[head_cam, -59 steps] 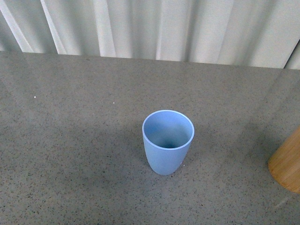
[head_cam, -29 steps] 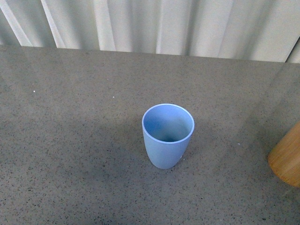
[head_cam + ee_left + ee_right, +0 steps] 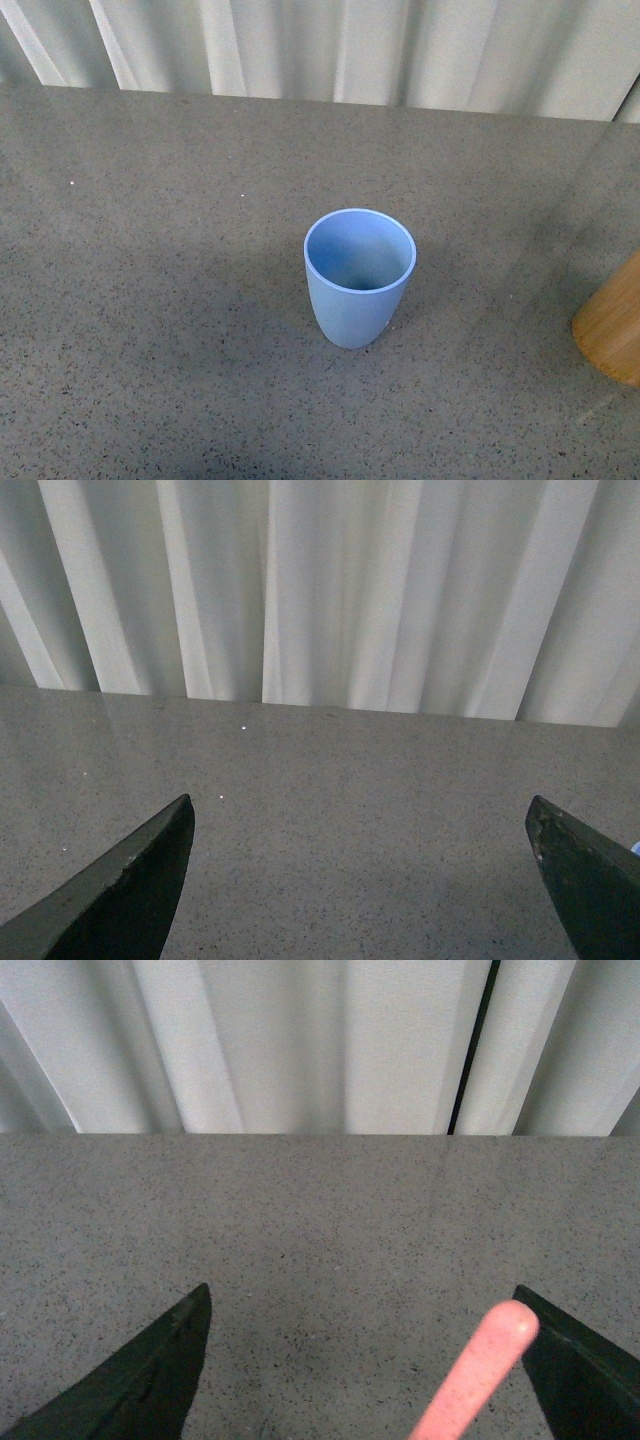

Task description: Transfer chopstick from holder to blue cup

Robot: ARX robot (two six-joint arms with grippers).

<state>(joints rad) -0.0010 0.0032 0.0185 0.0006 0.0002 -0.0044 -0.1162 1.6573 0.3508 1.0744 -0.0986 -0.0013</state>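
Note:
The blue cup (image 3: 359, 277) stands upright and empty in the middle of the grey table in the front view. The bamboo holder (image 3: 612, 328) shows only partly at the right edge of that view. Neither arm shows in the front view. In the right wrist view a salmon-pink chopstick tip (image 3: 478, 1369) rises between the wide-open jaws of my right gripper (image 3: 362, 1305), close to one finger (image 3: 575, 1370); I cannot tell if it touches. My left gripper (image 3: 360, 815) is open and empty over bare table. A sliver of blue shows at the left wrist view's edge.
The speckled grey table (image 3: 150, 300) runs back to a white pleated curtain (image 3: 330, 50). The curtain also shows behind the table in both wrist views.
In the front view the cup and holder have shifted slightly upward in the picture, and more table shows at the front. Nothing was taken hold of.

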